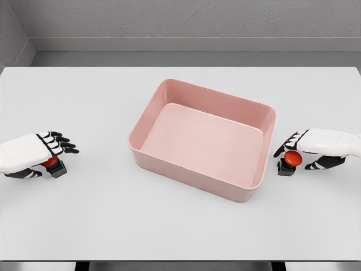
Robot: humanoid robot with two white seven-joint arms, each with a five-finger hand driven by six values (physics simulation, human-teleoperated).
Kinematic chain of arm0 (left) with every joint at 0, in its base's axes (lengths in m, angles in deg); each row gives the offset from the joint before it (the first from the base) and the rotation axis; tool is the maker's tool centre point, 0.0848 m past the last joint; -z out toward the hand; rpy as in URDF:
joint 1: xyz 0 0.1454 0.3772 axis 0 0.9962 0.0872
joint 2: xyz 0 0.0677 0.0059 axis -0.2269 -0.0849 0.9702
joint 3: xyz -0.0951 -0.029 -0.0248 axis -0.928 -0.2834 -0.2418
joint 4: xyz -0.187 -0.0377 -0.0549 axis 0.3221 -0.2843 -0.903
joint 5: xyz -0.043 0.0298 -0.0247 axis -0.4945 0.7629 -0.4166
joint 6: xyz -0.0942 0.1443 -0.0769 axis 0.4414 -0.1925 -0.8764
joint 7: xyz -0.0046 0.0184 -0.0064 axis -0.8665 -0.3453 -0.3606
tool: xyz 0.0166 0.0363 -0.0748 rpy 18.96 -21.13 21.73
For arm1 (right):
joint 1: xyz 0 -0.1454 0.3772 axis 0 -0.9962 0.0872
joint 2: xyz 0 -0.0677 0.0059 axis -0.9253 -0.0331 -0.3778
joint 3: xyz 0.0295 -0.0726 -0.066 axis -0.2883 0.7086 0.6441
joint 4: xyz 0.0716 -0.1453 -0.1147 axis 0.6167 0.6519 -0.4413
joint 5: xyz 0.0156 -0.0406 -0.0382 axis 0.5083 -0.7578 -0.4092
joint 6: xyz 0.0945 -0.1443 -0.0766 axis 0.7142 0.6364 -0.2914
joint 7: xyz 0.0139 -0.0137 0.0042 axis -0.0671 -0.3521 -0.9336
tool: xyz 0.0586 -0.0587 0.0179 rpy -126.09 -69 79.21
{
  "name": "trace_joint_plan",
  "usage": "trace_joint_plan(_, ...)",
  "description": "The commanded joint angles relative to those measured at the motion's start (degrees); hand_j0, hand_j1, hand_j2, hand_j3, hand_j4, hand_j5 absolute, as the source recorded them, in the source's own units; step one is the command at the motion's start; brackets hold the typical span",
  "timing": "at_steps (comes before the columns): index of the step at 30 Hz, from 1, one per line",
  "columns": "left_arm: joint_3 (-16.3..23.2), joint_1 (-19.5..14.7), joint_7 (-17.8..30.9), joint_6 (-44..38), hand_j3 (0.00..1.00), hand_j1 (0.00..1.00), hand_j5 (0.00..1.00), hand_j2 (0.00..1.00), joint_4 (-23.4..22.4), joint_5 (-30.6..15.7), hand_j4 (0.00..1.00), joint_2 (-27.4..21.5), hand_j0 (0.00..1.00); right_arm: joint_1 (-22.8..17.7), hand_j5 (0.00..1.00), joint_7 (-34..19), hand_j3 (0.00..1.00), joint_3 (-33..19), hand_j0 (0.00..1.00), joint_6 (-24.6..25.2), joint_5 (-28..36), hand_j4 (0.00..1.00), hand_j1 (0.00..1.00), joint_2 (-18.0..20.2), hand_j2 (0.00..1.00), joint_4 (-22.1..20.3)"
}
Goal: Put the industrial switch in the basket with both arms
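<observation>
Two red-buttoned switches, one (55, 166) under the left hand (31, 153), one (289, 162) under the right hand (318, 148), flank the pink basket (256, 113), fingers loosely curled over each.

Looks like bare sim test room: plain white table (180, 226), grey walls (197, 20) far side, grey floor (186, 59), zero furnishings.

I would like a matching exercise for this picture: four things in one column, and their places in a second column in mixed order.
Things:
1. pink basket
2. left robot hand
3. right robot hand
4. table

Places:
A. at the picture's right edge, over a red-buttoned switch
B. under everything
C. in the middle of the table
D. at the picture's left edge, over a red-buttoned switch

Pairs: 1-C, 2-D, 3-A, 4-B
</observation>
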Motion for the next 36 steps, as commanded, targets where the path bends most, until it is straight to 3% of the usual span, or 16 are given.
trace_joint_plan(1,0.0,0.1,0.0,0.0,0.92,0.92,0.92,0.92,0.1,-0.4,0.92,-0.1,0.92,0.0,0.78,0.1,0.78,0.0,0.78,0.1,0.4,0.78,0.78,0.1,0.78,0.0)
trace_joint_plan(10,-0.1,1.2,-0.1,0.0,0.91,0.91,0.91,0.91,0.7,-0.6,0.91,-0.6,0.91,-0.4,0.78,0.0,0.78,0.0,0.78,0.1,0.4,0.78,0.78,0.0,0.78,-1.0)
trace_joint_plan(17,-0.1,1.1,-0.4,0.0,0.56,0.56,0.56,0.56,0.7,-0.6,0.56,-0.3,0.56,-0.4,0.78,0.1,0.78,0.0,0.78,0.1,0.4,0.78,0.78,-0.1,0.78,-1.1)
trace_joint_plan(20,-0.1,1.1,-0.4,0.0,0.54,0.54,0.54,0.54,0.6,-0.6,0.54,-0.5,0.54,-0.4,0.77,0.1,0.77,0.0,0.77,0.1,0.4,0.77,0.77,-0.2,0.77,-1.1)
trace_joint_plan(23,-0.1,1.2,-0.3,0.0,0.44,0.44,0.44,0.44,0.7,-0.6,0.44,-0.7,0.44,-0.4,0.76,0.0,0.76,0.0,0.76,0.1,0.4,0.76,0.76,-0.3,0.76,-1.3)
trace_joint_plan(26,-0.2,1.2,-0.3,0.0,0.41,0.41,0.41,0.41,1.6,-0.7,0.41,-0.8,0.41,-0.5,0.75,0.0,0.75,0.0,0.75,0.1,0.4,0.75,0.75,-0.4,0.75,-1.5)
trace_joint_plan(31,-0.7,1.4,-0.2,0.0,0.4,0.4,0.4,0.4,8.1,-0.8,0.4,-1.0,0.4,-1.1,0.75,0.1,0.75,0.0,0.75,0.1,0.4,0.75,0.75,-0.4,0.75,-1.8)
trace_joint_plan(36,-2.2,1.1,-0.2,0.0,0.4,0.4,0.4,0.4,10.8,-1.1,0.4,-1.7,0.4,-1.1,0.71,0.0,0.71,0.0,0.71,0.1,0.4,0.71,0.71,-0.4,0.71,-1.9)
